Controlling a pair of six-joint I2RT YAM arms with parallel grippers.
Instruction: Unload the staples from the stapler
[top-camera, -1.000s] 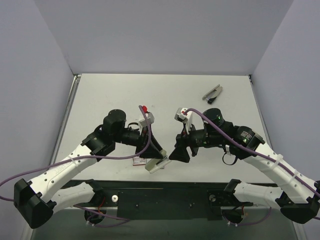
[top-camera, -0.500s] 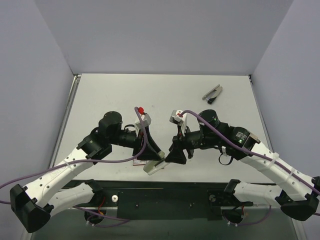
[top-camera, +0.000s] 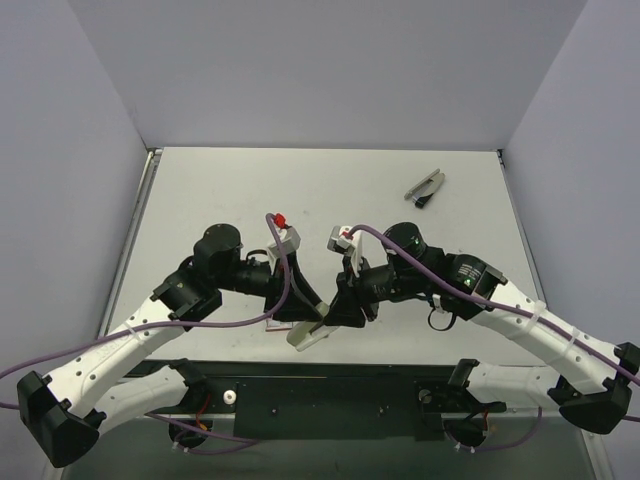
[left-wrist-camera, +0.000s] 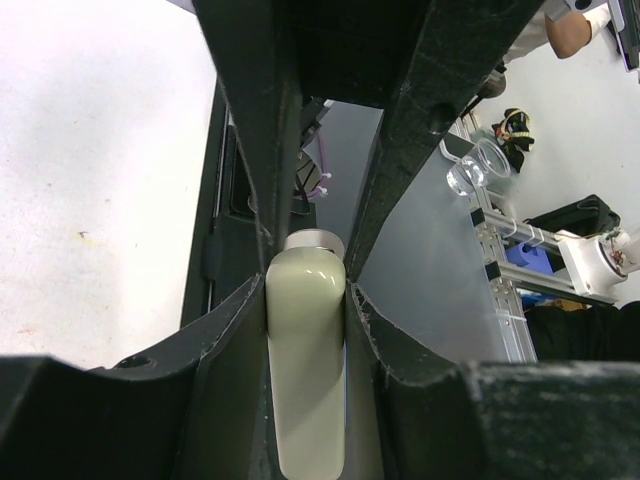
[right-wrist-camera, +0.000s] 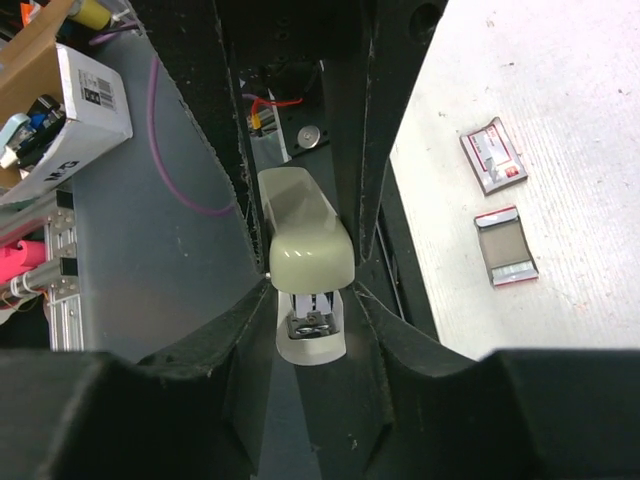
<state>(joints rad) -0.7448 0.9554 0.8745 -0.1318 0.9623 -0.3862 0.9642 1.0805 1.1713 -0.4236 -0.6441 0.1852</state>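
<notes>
Over the near edge of the table I hold the stapler aloft, left gripper pinching one end and right gripper closing beside it at the same end, so opening is in hand; next, I judge, part its shell from the inner bar without twisting.

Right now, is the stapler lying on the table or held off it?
Held off it: the left gripper pinches the stapler by its pale shell from both sides, over the near edge of the table.
</notes>
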